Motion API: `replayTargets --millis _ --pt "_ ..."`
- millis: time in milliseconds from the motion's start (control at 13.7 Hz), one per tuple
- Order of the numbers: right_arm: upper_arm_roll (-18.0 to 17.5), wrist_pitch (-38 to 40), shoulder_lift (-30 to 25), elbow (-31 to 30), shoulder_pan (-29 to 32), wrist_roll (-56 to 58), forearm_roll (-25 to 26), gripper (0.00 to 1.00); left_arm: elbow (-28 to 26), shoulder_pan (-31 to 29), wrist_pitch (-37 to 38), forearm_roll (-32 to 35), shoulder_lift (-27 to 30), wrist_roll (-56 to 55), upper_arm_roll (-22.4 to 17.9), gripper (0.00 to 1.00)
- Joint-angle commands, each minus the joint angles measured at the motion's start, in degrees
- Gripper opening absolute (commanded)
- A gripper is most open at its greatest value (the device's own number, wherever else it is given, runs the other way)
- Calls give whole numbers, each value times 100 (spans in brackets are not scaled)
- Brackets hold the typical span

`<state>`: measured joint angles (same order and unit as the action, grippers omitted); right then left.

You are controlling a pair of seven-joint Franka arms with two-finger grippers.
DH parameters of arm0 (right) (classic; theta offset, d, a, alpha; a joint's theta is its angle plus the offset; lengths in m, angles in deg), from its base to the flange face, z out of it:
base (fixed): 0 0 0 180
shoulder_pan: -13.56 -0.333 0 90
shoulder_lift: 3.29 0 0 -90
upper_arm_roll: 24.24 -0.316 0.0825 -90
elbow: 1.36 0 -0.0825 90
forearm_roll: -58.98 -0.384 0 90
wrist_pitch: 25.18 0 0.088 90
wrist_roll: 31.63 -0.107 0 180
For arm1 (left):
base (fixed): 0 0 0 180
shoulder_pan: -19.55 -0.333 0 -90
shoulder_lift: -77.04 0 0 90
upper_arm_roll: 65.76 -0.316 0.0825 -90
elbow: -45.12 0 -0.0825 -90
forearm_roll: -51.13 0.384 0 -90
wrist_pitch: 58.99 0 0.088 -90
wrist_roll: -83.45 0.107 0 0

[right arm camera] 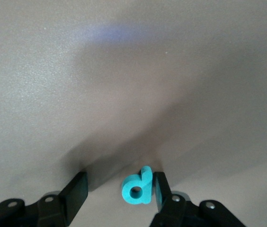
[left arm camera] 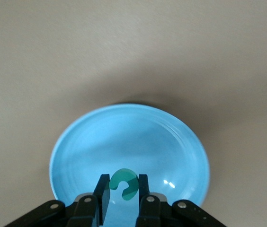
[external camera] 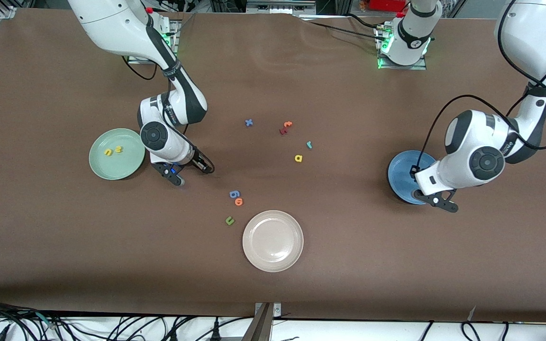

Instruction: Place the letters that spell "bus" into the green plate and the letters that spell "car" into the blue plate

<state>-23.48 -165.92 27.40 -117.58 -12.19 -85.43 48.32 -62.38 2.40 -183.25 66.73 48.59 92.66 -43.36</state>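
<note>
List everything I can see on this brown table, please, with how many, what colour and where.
Green plate: one, pale mint, at the right arm's end of the table.
Yellow foam letters: two, in the green plate.
Blue plate: one, at the left arm's end.
Beige-white plate: one, nearest the front camera.
Teal "c": one, held over the blue plate.
Teal "d": one, on the table between the right gripper's fingers.
Loose foam letters mid-table: blue "x", orange "t", dark red letter, teal "r", yellow "a", blue "6", orange "o", dark green "u".
Left gripper: shut on the "c".
Right gripper: open around the "d".
</note>
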Motion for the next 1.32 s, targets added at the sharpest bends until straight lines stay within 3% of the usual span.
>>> replayTargets --millis 0,73,146,219,292,439,585,877,1243 --pt "-14 -77 -107 -269 26 229 -85 44 -595 -297 -903 294 7 134 71 2" --pt "-6 -68 -116 -269 26 238 -85 32 -797 -333 -1150 312 41 134 63 2" --pt "-6 -68 -107 -269 26 238 -85 18 -930 -394 -1344 312 59 125 62 9" --pt "-6 -60 -116 -269 26 247 -85 5 -914 -464 -1355 295 51 134 80 56" --pt "-6 -42 -116 -261 26 238 -85 0 -905 -465 -1346 269 51 117 89 99" --pt "3 -16 -168 -261 26 247 -85 0 -852 -430 -1171 224 112 12 237 100" --pt "73 430 -439 -147 52 291 -77 0 -878 -439 -1074 207 130 -748 693 100" --pt "897 2292 -1107 197 61 1395 -77 0 -1018 -334 -1082 -47 -2 -2498 1607 100" --pt "1996 2710 -1127 -22 70 3328 -68 0 -1089 587 -1222 -162 -63 -5336 1803 100"
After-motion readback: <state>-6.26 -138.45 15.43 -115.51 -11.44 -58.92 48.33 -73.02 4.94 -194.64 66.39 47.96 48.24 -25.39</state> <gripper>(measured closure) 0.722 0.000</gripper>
